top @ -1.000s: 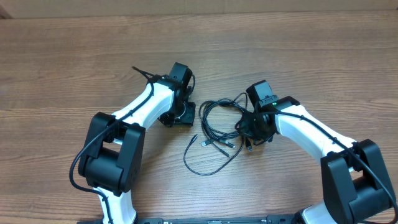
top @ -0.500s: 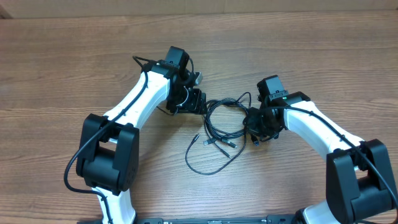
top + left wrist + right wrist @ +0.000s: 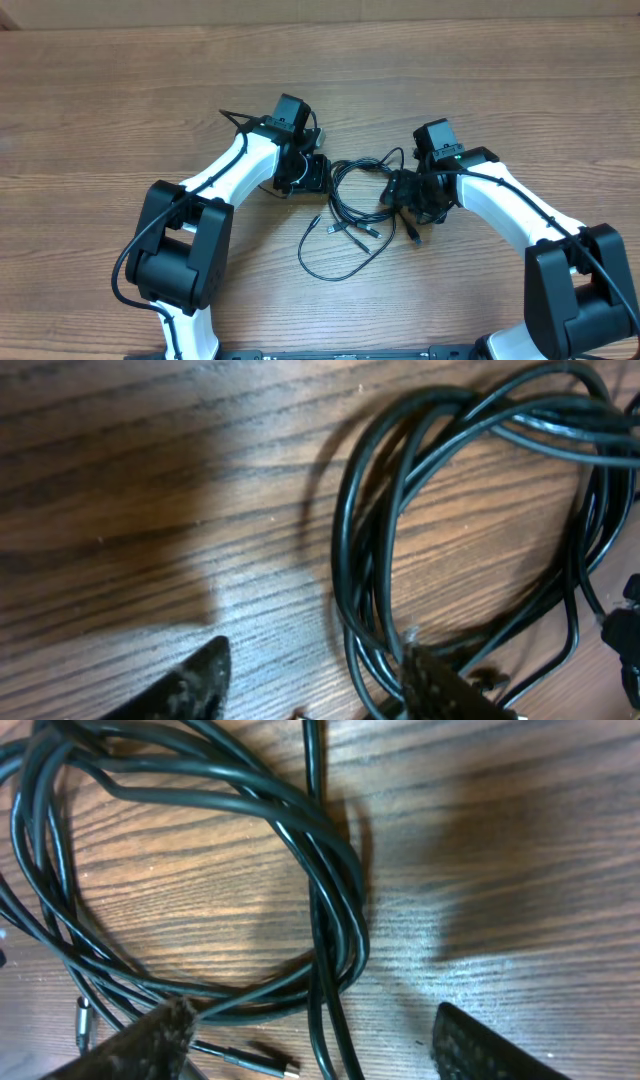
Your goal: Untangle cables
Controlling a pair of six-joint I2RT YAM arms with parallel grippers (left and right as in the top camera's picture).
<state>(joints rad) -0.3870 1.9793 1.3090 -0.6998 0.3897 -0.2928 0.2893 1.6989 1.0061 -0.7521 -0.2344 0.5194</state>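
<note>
Pulling the cables (image 3: pixel 340 205) apart should go best if the left claw (image 3: pixel 320 685), which stands open around the left edge of the loop, closes on just one or two strands, not the whole bunch. They lie on the wooden table (image 3: pixel 500 90) between the two claws, thin, black and shiny, wound into a messy ring with loose ends and little silver plugs (image 3: pixel 345 229) trailing out. The right claw (image 3: pixel 320 1040) is wide open over the ring's right side, holding nothing, and should pinch another cord and tug gently.
</note>
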